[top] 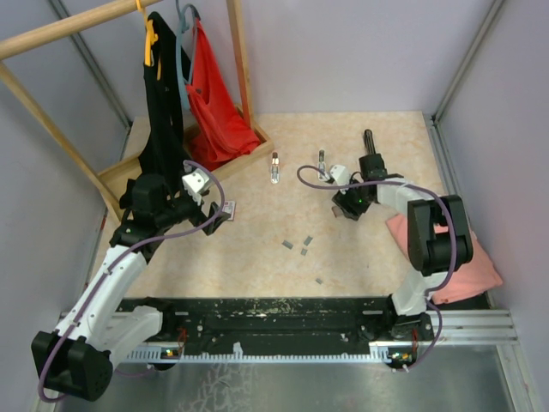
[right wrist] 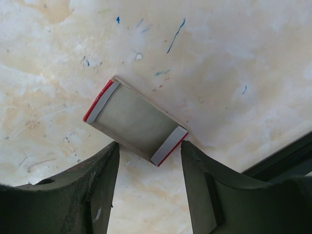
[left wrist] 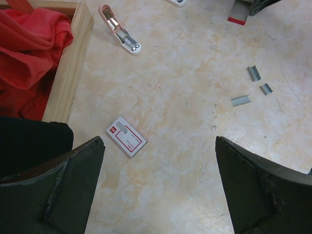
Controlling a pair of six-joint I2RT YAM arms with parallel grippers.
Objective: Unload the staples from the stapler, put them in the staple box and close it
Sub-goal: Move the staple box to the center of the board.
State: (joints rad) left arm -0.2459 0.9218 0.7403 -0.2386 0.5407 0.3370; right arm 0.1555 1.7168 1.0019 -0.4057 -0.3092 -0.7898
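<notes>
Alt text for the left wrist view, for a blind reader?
Open left hand above a marbled table, a small red-and-white box lying below it. Three short staple strips lie to the right; a pink clip-like piece and red cloth sit upper left.

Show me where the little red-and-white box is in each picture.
Top: the box is left of the middle, at the tips of the left gripper.
Left wrist: the box is a bit left of centre, below the middle.
Right wrist: not in it.
Landmark: the loose staples lie to its right in both.
</notes>
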